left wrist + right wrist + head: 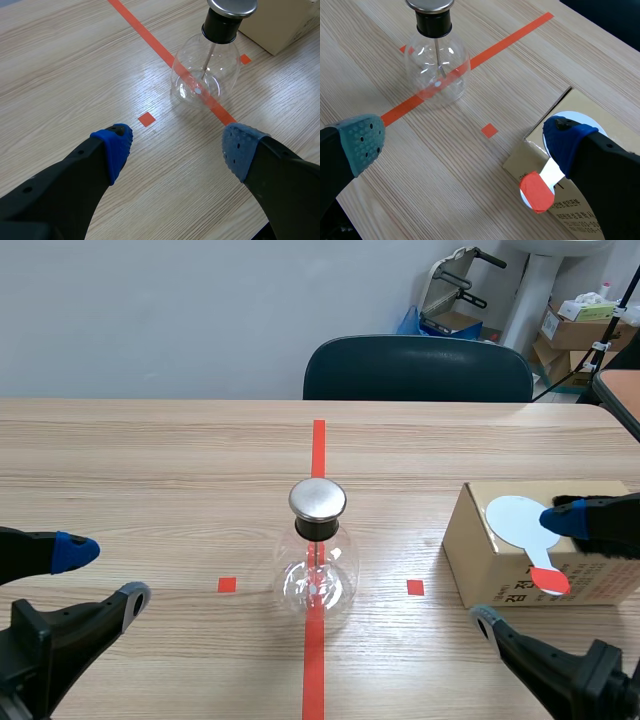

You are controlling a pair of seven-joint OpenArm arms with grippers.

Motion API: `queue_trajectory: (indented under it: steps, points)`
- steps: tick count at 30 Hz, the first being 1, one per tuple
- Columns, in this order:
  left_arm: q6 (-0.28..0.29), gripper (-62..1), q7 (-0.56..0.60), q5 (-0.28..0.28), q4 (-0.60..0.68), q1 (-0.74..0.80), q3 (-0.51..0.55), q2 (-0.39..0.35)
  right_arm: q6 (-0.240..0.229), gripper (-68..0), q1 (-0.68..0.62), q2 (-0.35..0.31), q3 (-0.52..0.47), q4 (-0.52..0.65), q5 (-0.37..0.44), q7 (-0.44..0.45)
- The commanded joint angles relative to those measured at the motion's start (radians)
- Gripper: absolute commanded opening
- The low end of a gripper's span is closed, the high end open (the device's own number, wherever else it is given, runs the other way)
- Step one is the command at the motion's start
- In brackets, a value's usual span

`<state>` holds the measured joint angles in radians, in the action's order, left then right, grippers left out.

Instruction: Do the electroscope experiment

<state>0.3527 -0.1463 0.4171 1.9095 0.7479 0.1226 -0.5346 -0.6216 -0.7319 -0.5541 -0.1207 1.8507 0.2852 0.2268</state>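
Right gripper (465, 140), fingers spread wide on nothing, poises one fingertip over the white, red-tipped flat paddle (513, 521) atop the brown cardboard box (472, 552).

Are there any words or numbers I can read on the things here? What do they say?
Nothing can be read for sure.
On the cardboard box: small printing on its side, too blurred to read.
On the glass flask and its metal cap: no writing.
On the white paddle: no writing.
On the far boxes in the corner: labels too small to read.
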Motion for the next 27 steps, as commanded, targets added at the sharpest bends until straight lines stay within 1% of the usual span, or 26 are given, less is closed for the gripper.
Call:
queue_trajectory:
  steps: [1,11,13,17,18,19,21,23,24,25,27]
  points:
    - [0.002,-20.2,0.018,0.010,0.015,-0.003,0.001,0.005,0.004,0.4,-0.002,0.000,0.000,0.003,-0.008,0.011]
    - [0.003,-20.2,0.018,0.010,0.015,-0.003,0.001,0.005,0.004,0.4,-0.002,0.000,0.000,0.003,-0.008,0.011]
    - [0.019,-20.2,0.019,0.010,0.015,-0.003,0.001,0.004,0.004,0.4,-0.002,0.000,0.000,0.003,-0.008,0.011]
    - [0.077,-20.2,0.040,0.010,0.016,-0.003,-0.001,-0.001,0.004,0.4,-0.002,0.000,0.000,0.003,-0.010,0.011]
    - [0.090,-20.2,0.049,0.010,0.016,-0.003,-0.003,-0.001,0.003,0.4,-0.002,0.000,0.000,0.004,-0.022,0.012]
    - [0.098,-20.2,0.054,0.010,0.016,-0.003,-0.008,-0.003,0.003,0.4,-0.002,0.000,0.000,0.006,-0.041,0.016]
    - [0.111,-20.2,0.075,0.010,0.016,-0.003,-0.026,-0.016,0.003,0.4,-0.003,0.000,0.000,0.021,-0.105,0.032]
    - [0.114,-20.2,0.089,0.010,0.016,-0.003,-0.050,-0.035,0.004,0.4,-0.018,0.000,0.000,0.048,-0.199,0.048]
    - [0.114,-20.2,0.101,0.010,0.016,-0.003,-0.062,-0.043,0.014,0.4,-0.028,0.000,0.000,0.065,-0.257,0.061]
    - [0.114,-20.2,0.106,0.010,0.016,-0.003,-0.072,-0.051,0.033,0.4,-0.042,0.000,0.000,0.082,-0.315,0.068]
    - [0.114,-20.2,0.129,0.010,0.016,-0.003,-0.092,-0.066,0.100,0.4,-0.079,0.009,0.003,0.118,-0.450,0.090]
